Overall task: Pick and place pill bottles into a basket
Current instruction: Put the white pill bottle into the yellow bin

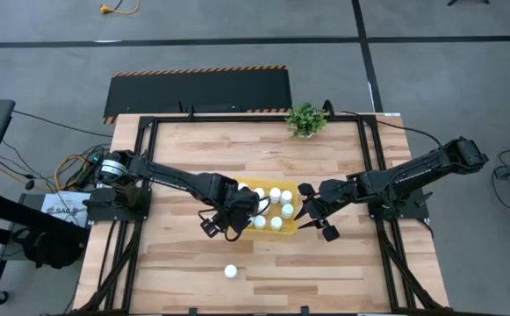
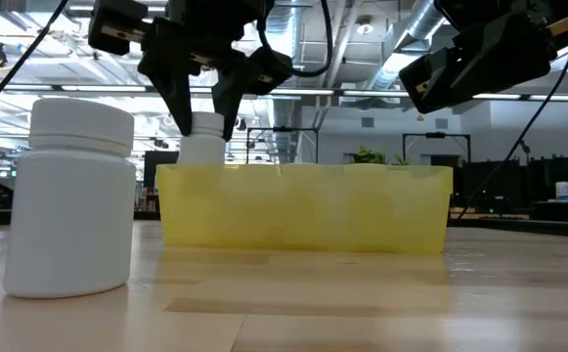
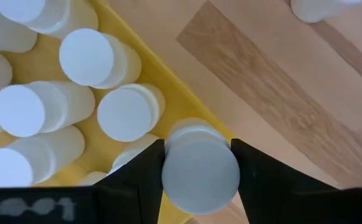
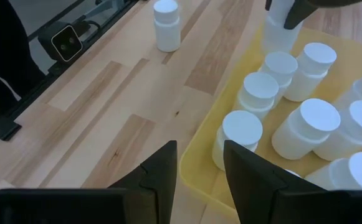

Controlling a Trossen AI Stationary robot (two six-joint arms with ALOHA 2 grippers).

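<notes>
A pill bottle (image 3: 200, 174) is clamped by the left gripper (image 3: 199, 171) above the yellow basket's rim (image 3: 162, 74) — released here, it could be tipped outside; the right gripper (image 4: 199, 163), partly open and empty, waits alongside.

White pill bottles (image 1: 275, 208); bright-yellow basket (image 2: 303, 210).

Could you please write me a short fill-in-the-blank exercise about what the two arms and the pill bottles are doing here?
1. The left hand is shut on a white pill ____, held over the edge of the basket.
2. The basket is bright ____.
3. One lone bottle stands on the wooden ____, apart from the basket.
4. The right hand hovers beside the basket, holding ____.

Missing words: bottle; yellow; table; nothing
</notes>
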